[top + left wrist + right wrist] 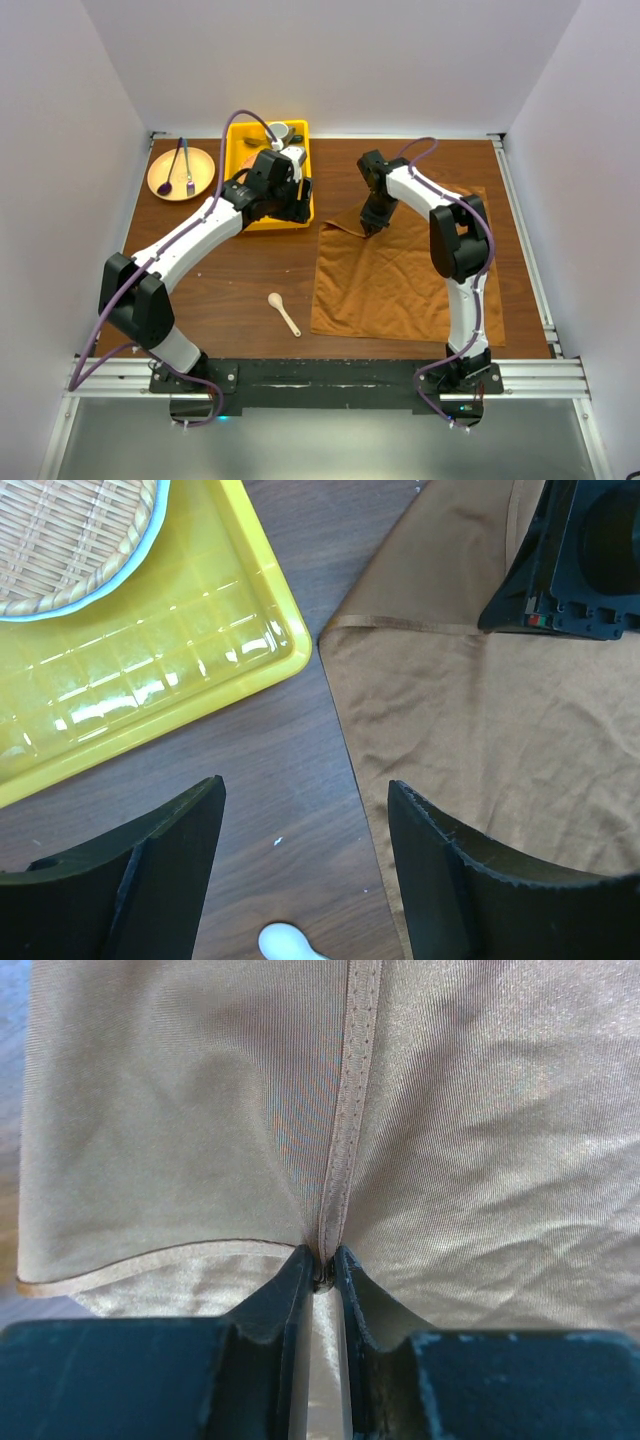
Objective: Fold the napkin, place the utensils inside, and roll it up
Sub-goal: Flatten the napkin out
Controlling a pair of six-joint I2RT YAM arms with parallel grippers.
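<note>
The left fingers (150,860) are held spread above the counter (230,290) beside the yellow tray (150,710), the cream spoon (284,313) is seen lying just left of the napkin (410,290), whose far-left hem is pinched by the right fingers (285,1295), presumably for folding.

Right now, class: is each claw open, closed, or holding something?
Left claw: open, holding nothing.
Right claw: closed on the napkin, at its hem.
</note>
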